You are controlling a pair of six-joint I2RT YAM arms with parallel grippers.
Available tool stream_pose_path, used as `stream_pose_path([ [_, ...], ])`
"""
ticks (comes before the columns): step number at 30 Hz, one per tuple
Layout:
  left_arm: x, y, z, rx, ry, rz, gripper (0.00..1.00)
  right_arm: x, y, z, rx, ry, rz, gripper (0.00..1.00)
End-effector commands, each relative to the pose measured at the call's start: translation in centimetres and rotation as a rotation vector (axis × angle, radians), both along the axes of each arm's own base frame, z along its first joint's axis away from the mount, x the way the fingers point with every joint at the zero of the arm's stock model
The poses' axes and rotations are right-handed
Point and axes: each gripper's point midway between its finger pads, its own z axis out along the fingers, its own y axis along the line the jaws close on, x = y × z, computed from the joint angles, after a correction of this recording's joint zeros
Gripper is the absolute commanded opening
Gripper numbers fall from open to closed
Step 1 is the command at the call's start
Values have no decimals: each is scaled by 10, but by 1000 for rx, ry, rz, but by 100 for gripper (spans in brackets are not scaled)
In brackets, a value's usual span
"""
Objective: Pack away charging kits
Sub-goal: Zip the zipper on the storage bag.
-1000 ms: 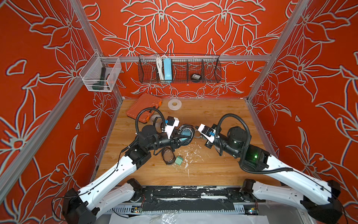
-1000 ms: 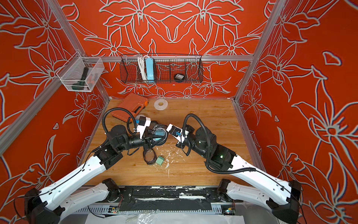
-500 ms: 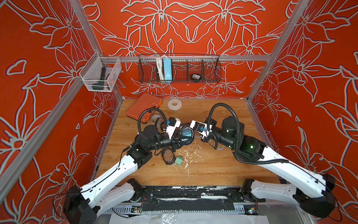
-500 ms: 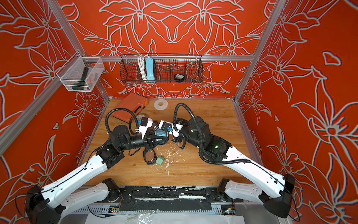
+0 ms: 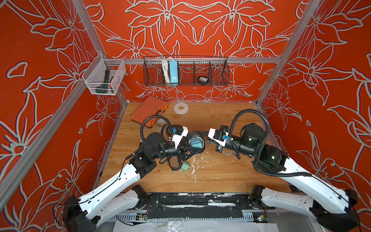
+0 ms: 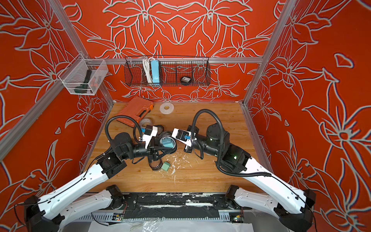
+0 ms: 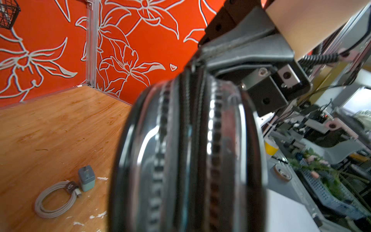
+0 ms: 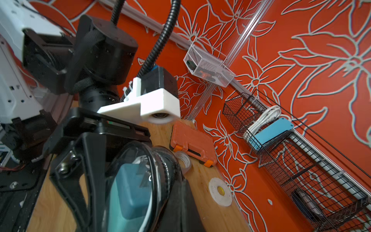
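One pouch with a teal plug inside was held up over the desk by the left fingers, so the clenched right fingers at its edge needed to tug slowly, not yank

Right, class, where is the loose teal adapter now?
In a top view, the teal adapter lies slightly left of centre on the table beside a coiled cable, just nearer the robot's base than the pouch.
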Motion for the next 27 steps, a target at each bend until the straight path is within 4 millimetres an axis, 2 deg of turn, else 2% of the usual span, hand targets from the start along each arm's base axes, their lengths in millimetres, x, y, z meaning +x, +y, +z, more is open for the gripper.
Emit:
stream_pose_path([
  [1, -8, 7, 32, -94, -82, 6, 65, -7, -4, 42, 181, -16, 34, 0],
  [7, -35, 23, 70, -298, -245, -44, 80, -22, 8, 61, 279, 5, 151, 0],
  [16, -66, 44, 111, -524, -296, -146, 84, -31, 15, 96, 405, -19, 232, 0],
  [19, -68, 55, 120, -610, -282, -127, 86, -26, 19, 104, 464, -13, 226, 0],
  [27, -51, 71, 138, -723, -231, -17, 85, -14, 35, 125, 597, 26, 214, 0],
])
